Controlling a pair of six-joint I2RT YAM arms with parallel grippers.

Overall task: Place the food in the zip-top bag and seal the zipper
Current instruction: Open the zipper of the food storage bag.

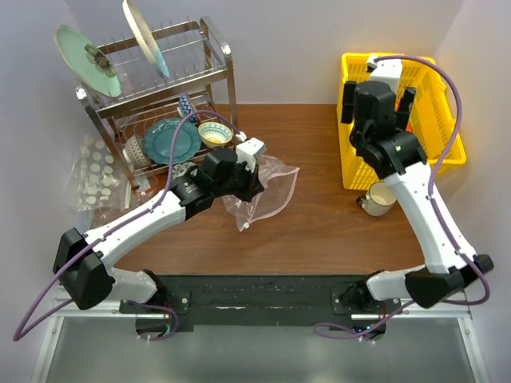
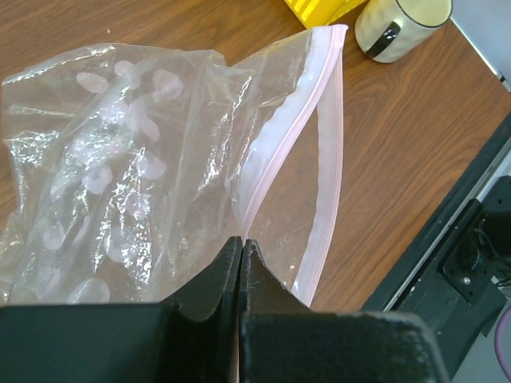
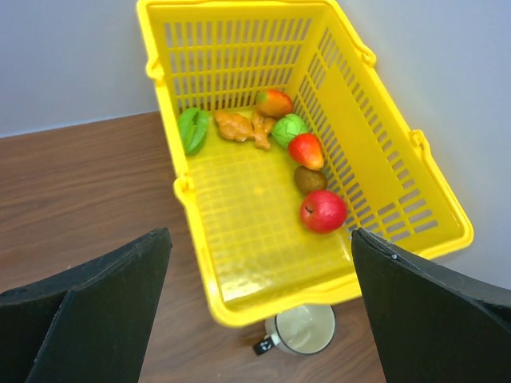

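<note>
The wooden table (image 1: 319,227) carries a clear bag (image 1: 271,191) at the tips of the left pincer (image 1: 249,188), a yellow basket (image 1: 349,152) and a mug (image 1: 379,199) below the right pincer (image 3: 259,239), and a dish rack (image 1: 222,76) beyond the left.

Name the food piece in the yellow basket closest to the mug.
The round red apple; every other piece lies farther back in the basket.

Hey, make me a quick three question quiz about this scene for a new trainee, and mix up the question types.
1. True or false: the food already lies inside the zip-top bag.
2. The right claw is: A, open above the yellow basket; B, shut on a fruit; C, out of view.
3. Fill in: the left claw is shut on the ____.
Key: 1 false; 2 A; 3 zip-top bag.
</note>
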